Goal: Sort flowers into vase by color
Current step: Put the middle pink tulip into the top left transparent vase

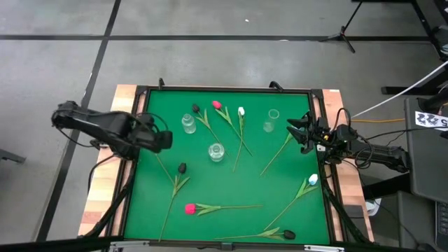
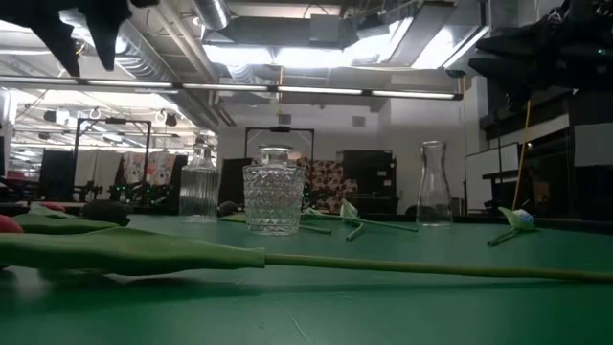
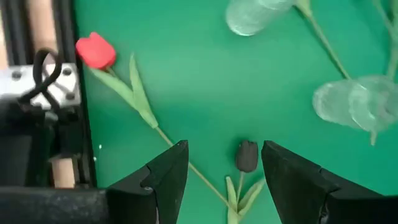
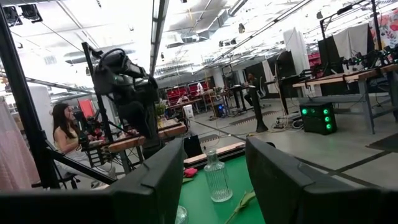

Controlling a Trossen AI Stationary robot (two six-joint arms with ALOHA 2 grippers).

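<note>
Several tulips lie flat on the green mat [image 1: 147,210]. At the far side are a black one [image 1: 196,108], a pink one [image 1: 216,105] and a white one [image 1: 241,110]. Nearer lie a black one [image 1: 182,168], a pink-red one [image 1: 190,208], a white one [image 1: 313,180] and a black one [image 1: 288,234]. Three glass vases [image 1: 189,124] [image 1: 216,151] [image 1: 271,120] stand upright mid-table. My left gripper [image 1: 166,140] hangs open above the mat's left part, pointing down. In its wrist view the black tulip head [image 3: 247,155] shows on the mat below, between the fingers [image 3: 225,146]. My right gripper [image 1: 297,129] waits open at the right edge.
A pink-red tulip [image 3: 95,51] lies near the mat's left frame rail [image 3: 37,81]. Black rails border the mat, with wooden table strips outside them. Beyond the table is a workshop, where a person [image 4: 62,124] sits at a bench. Bare mat lies at the near left.
</note>
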